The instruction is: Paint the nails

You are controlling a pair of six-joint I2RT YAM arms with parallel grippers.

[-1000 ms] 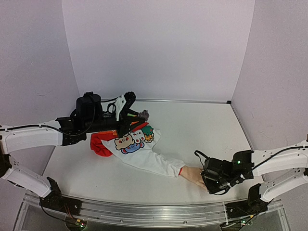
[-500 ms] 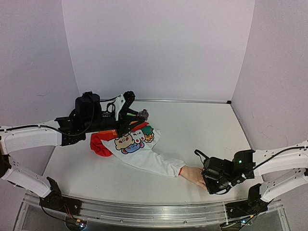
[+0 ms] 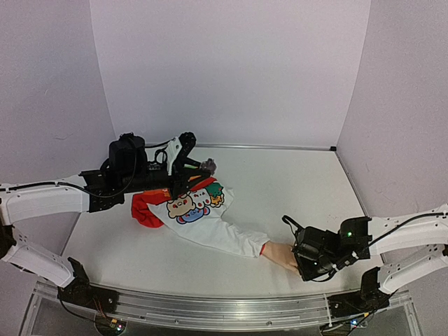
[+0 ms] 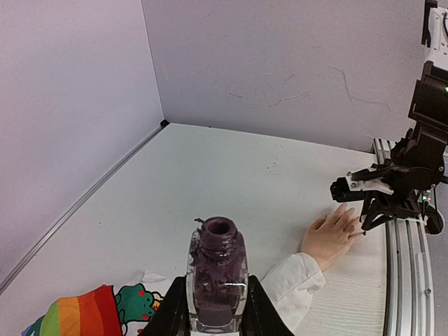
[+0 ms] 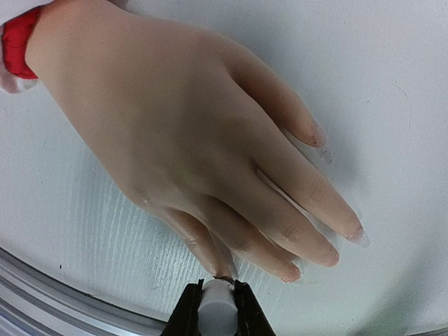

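Note:
A pale mannequin hand (image 5: 189, 133) lies flat on the table at the near right (image 3: 280, 255), also seen in the left wrist view (image 4: 332, 234). Its nails (image 5: 358, 238) look pale; the little finger's tip is hidden behind the cap. My right gripper (image 5: 217, 308) is shut on a pale cap (image 5: 215, 311) of the polish brush, right at the little finger's tip. In the top view the right gripper (image 3: 302, 264) sits at the fingertips. My left gripper (image 4: 213, 315) is shut on an open bottle of dark purple polish (image 4: 217, 283), held upright above the doll's shirt (image 3: 196, 203).
The hand comes out of a white sleeve (image 3: 231, 234) with a red cuff (image 5: 17, 42). The shirt has cartoon prints and a red, rainbow part (image 3: 145, 210). A metal rail (image 3: 231, 311) runs along the table's near edge. Walls stand on three sides.
My right gripper has shifted slightly left along the fingertips. The left arm and bottle have not moved.

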